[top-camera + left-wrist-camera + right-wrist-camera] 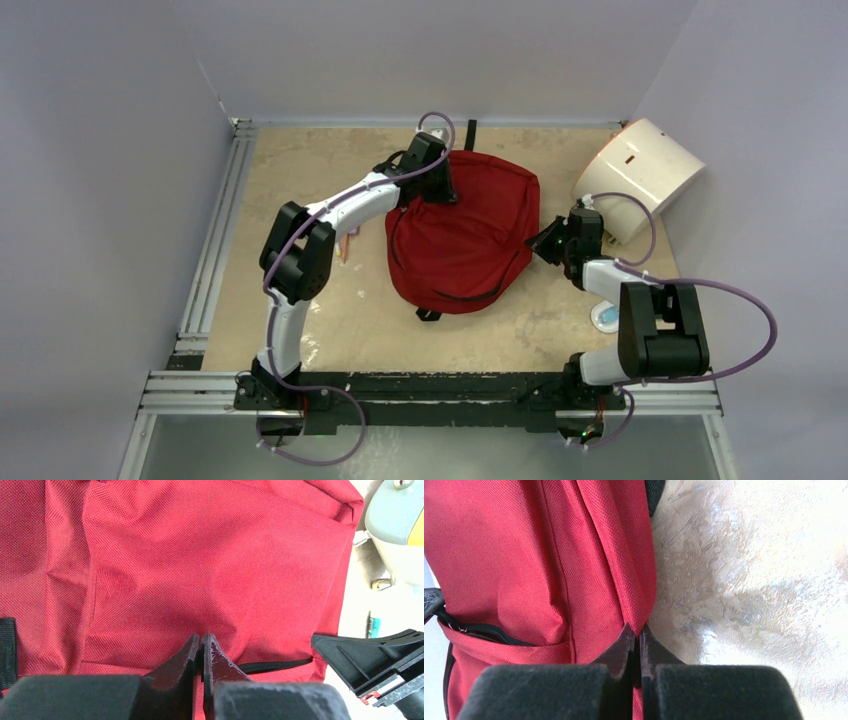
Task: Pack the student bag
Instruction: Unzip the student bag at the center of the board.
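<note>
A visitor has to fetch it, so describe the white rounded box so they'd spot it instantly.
Find the beige table and look to its far right corner. The white rounded box sits there, to the right of the red student bag. It is the largest hard, white, curved-shelled thing in view; the bag is soft red fabric.

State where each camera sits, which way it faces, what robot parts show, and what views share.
Top external: above, behind the bases, looking down on table, left arm, right arm, student bag.
Left wrist: on the left arm, looking past the left gripper onto the bag's red fabric.
Right wrist: on the right arm, looking past the right gripper at the bag's edge and table.
All three share the bag.
</note>
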{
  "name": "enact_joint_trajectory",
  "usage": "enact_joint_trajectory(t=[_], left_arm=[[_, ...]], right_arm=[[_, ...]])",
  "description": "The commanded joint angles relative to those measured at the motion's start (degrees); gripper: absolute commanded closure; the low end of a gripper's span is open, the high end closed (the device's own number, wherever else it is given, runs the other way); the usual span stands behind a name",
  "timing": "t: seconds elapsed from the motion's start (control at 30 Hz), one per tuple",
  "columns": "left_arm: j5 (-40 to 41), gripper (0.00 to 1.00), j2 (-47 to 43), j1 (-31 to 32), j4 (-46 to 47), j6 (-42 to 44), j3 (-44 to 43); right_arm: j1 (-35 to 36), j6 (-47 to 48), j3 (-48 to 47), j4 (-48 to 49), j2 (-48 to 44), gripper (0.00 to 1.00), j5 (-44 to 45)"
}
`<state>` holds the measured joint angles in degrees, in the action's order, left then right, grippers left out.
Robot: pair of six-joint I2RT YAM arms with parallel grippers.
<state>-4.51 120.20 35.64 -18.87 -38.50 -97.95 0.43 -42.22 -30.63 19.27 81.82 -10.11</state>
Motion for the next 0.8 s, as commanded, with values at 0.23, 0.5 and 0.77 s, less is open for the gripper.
enact_joint_trajectory(t=[0.23, 0.5, 0.77], left_arm=[[1.15, 1.0, -2.68, -0.58, 1.08, 1.65, -2.8], [7.15, 1.0, -4.42, -2.42, -0.43, 6.2, -0.99], [10.88, 1.0, -6.28, -4.31, -0.29, 9.17, 2.48]], right_arm=[[-0.27, 1.0, -0.2, 0.5, -1.77, 1.0, 2.81], [-0.24, 1.16, -0.51, -0.01, -2.12, 1.0, 3.63], [-0.28, 1.06, -0.77, -0.35, -2.2, 1.0, 3.96]])
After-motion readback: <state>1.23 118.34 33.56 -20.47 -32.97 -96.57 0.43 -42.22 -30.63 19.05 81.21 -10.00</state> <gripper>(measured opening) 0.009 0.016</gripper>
